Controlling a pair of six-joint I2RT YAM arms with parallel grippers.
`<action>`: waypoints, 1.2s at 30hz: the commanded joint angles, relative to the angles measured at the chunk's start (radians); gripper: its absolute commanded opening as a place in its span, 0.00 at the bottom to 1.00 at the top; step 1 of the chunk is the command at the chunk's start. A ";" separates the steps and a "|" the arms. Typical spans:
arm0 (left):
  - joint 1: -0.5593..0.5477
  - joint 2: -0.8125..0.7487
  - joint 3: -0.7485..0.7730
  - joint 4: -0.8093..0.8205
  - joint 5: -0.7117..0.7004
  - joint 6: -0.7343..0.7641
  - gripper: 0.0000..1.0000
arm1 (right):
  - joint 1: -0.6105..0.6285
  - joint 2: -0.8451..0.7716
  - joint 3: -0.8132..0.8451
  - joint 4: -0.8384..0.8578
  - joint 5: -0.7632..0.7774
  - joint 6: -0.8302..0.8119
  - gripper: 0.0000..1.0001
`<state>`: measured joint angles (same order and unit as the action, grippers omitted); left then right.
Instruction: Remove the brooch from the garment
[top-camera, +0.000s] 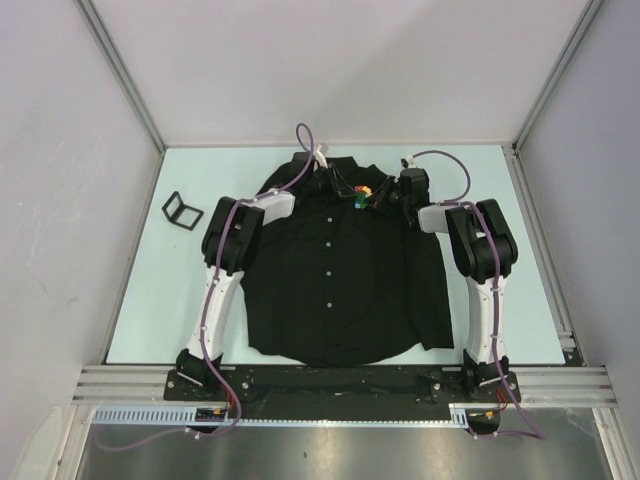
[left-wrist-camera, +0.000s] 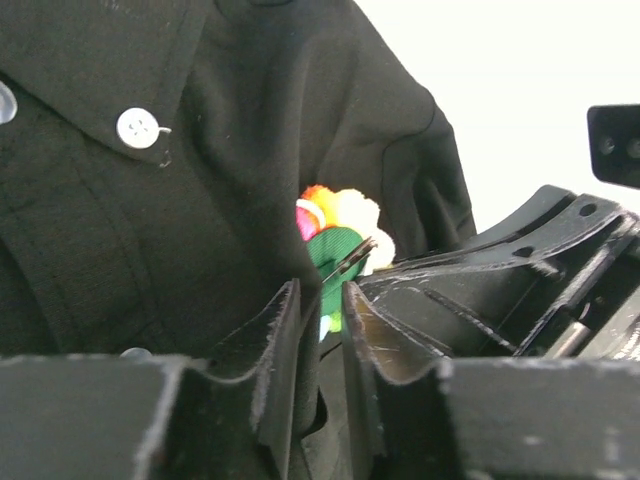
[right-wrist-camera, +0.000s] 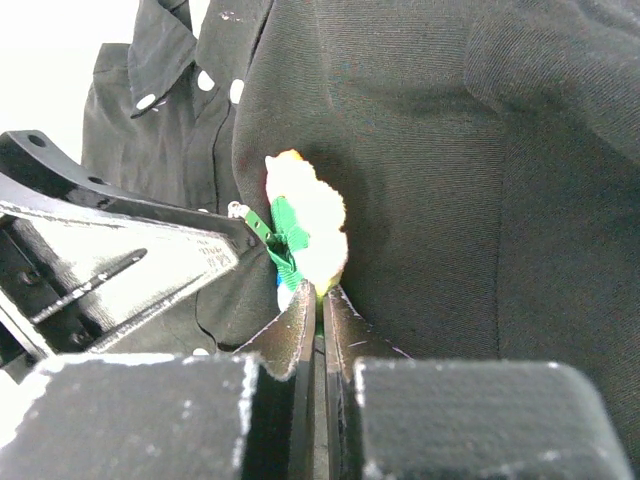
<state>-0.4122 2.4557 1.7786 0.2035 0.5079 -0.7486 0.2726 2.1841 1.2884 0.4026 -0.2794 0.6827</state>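
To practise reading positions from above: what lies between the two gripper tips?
The brooch, pinned on the black garment, lies between the left gripper and right gripper; the top view shows it.

Overhead view looking down from the near side, both wrist views close, sharing the brooch (left-wrist-camera: 335, 250)

Bright, even white light from overhead fills the top view, which is sharp throughout; shadows are faint and soft, and the metal strip (top-camera: 330, 455) at the near edge shows a dull sheen. The garment (top-camera: 335, 270) reads as flat black, its folds barely visible. In both wrist views the table (left-wrist-camera: 520, 60) blows out to white and the near foreground is blurred. The brooch (right-wrist-camera: 310, 235) looks washed pale in the right wrist view.
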 joint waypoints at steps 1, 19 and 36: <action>-0.008 0.012 0.080 -0.027 0.004 -0.020 0.25 | -0.006 0.025 -0.017 0.019 -0.004 0.006 0.04; -0.033 0.075 0.154 -0.095 0.003 -0.032 0.07 | -0.012 0.029 -0.023 0.120 -0.041 0.006 0.23; -0.046 0.028 0.082 -0.055 0.000 -0.031 0.00 | -0.030 0.032 -0.052 0.269 -0.020 0.070 0.52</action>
<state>-0.4408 2.5202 1.8801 0.1520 0.4999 -0.7704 0.2443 2.2028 1.2369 0.5968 -0.3279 0.7338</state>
